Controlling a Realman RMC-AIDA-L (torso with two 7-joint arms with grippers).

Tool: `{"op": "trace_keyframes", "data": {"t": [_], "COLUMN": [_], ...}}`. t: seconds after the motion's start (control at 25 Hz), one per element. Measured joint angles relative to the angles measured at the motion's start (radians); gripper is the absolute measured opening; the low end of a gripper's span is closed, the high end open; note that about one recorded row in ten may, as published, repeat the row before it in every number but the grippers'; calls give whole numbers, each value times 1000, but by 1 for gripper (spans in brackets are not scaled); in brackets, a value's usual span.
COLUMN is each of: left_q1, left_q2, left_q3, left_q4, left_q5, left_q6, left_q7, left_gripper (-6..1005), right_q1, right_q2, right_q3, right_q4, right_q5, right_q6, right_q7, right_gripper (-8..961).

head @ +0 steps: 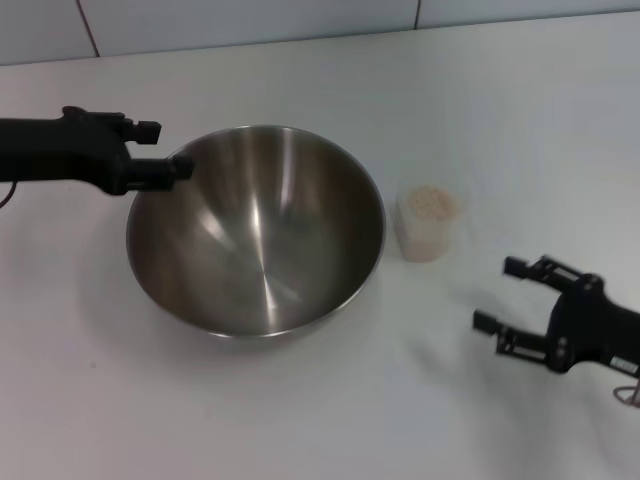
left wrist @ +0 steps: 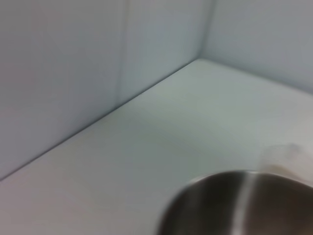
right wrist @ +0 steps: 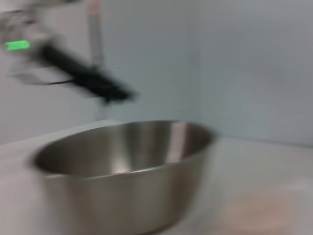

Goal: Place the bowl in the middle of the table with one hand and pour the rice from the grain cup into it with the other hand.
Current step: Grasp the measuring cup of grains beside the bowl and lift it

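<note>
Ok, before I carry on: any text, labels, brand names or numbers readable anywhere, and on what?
None readable in any view.
Bowl: plain steel, no marking.
Cup of rice: no label or scale marks visible.
Table: plain white, no text.
Left gripper at the bowl's rim and right gripper, open near the cup: no legible lettering.
Green light in the right wrist view: a glow, no characters.

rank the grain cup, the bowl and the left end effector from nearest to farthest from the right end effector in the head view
From the open right end effector:
1. grain cup, with rice, just beyond it toward the middle.
2. bowl, mid-table, left of the cup.
3. left end effector, at the bowl's far left rim.
</note>
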Motion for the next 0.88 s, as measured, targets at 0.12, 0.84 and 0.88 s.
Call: {"op": "trace_keyframes", "data": {"t": [0.12, 0.84, 0.88], "left_q1": [113, 380, 380], "left_q2": [-1, -5, -5], "left_q3": [1, 93, 93], "left_q4": [79, 101, 101], "left_q5": [-106, -304, -304], "left_q6": [129, 164, 164], "left_q7": [110, 317, 317], "left_gripper": [601, 829, 829], "right_q1": [-12, 138, 142], "right_q2": [0, -1, -2], "right_q3": [141, 315, 315], "right_q4": [31, 137, 142], "right_q5": [1, -8, -9], "right_q6": [45, 303, 307], "right_q7": [-45, -94, -94], "right_gripper": [833, 833, 834]}}
